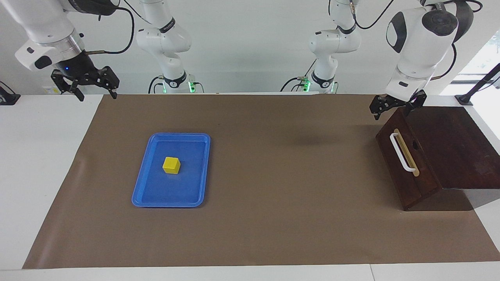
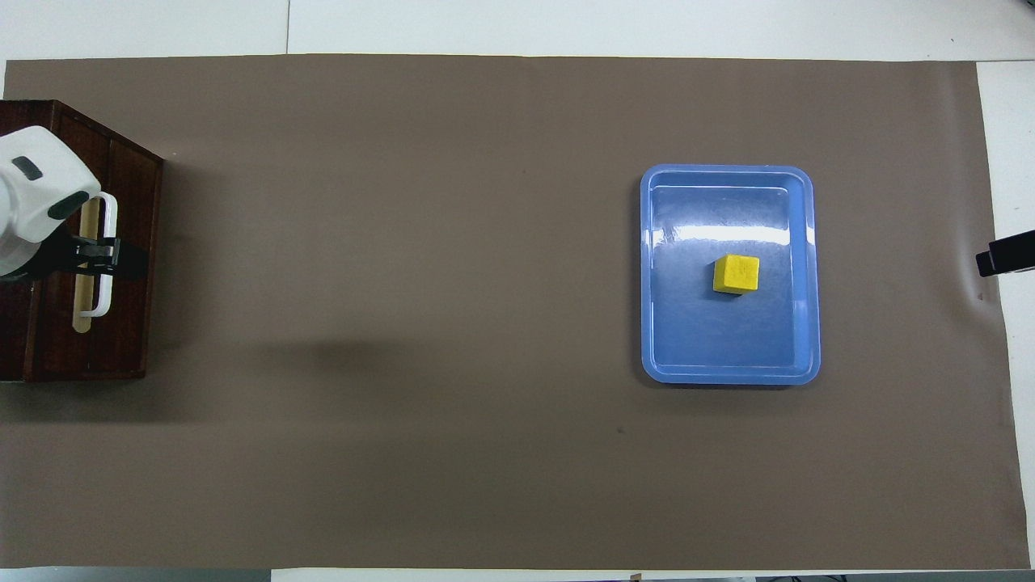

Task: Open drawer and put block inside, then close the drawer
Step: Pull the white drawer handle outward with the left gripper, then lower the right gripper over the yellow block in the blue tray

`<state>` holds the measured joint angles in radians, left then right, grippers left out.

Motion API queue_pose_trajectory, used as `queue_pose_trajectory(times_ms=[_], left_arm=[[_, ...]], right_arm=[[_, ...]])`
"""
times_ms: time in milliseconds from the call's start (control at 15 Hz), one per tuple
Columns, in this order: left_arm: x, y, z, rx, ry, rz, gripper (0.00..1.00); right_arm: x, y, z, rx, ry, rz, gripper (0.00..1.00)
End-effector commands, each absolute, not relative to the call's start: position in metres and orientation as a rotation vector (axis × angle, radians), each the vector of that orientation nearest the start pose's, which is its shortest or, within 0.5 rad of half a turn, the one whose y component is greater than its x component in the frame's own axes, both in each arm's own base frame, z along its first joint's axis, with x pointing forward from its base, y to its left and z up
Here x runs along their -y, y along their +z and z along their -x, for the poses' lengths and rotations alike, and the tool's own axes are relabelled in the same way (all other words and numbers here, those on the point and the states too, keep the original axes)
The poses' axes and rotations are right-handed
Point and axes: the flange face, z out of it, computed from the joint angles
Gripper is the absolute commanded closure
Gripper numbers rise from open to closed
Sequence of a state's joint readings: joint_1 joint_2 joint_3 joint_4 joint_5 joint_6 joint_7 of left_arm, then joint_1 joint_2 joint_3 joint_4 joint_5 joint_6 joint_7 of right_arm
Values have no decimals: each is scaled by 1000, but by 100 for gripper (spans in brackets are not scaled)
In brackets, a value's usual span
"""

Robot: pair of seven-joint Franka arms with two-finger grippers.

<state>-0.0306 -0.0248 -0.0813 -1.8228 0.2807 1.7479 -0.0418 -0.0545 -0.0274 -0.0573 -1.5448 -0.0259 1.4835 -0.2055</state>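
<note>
The dark wood drawer is shut in its box at the left arm's end of the table, with its white bar handle facing the table's middle. The yellow block lies in the blue tray toward the right arm's end. My left gripper is open and hangs above the middle of the drawer's front. In the overhead view it covers the handle of the drawer. My right gripper is open and empty, and waits raised over the table's edge at its own end.
A brown mat covers most of the table. The tray with the block lies on it. The right gripper's tip shows at the mat's edge. White table shows around the mat.
</note>
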Motion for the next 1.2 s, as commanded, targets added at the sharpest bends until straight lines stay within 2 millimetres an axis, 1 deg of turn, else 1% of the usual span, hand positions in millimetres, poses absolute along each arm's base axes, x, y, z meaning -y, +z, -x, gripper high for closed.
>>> queue_pose_trajectory(times_ms=[0,67,133,200,267,333,467,533,600,667,800,867,933,1000,1067,1133], left_arm=[[45,496,-563,-142,16,2765,0],[47,483,-566,-84,-5,2758,0],[47,468,-569,-86,-15,2729,0],[46,459,-572,-118,-32,2701,0],[44,448,-577,-145,-50,2689,0],[42,444,-581,-159,-78,2682,0],[41,435,-587,-193,-106,2668,0],[42,424,-588,-215,-110,2666,0],[43,417,-589,-250,-124,2644,0],[43,407,-591,-286,-122,2614,0],[42,386,-597,-345,-102,2564,0],[43,380,-599,-361,-110,2561,0],[37,378,-600,-354,-115,2566,0],[29,377,-600,-335,-110,2570,0],[28,373,-599,-336,-107,2572,0],[27,369,-597,-341,-104,2576,0]], right_arm=[[65,641,-533,177,47,3155,0],[65,639,-532,172,54,3155,0],[65,635,-531,156,66,3154,0],[64,629,-530,108,82,3153,0],[63,620,-530,-4,111,3150,0],[60,610,-530,-128,143,3126,0],[52,583,-525,-412,179,3031,0],[46,566,-523,-570,213,2967,0],[43,554,-526,-694,227,2900,0],[40,536,-533,-827,258,2830,0],[37,500,-554,-1070,329,2662,0],[37,483,-565,-1203,353,2568,0],[37,471,-573,-1333,387,2454,0],[36,458,-579,-1410,413,2373,0],[35,444,-582,-1469,433,2310,0],[34,432,-579,-1516,448,2244,0]])
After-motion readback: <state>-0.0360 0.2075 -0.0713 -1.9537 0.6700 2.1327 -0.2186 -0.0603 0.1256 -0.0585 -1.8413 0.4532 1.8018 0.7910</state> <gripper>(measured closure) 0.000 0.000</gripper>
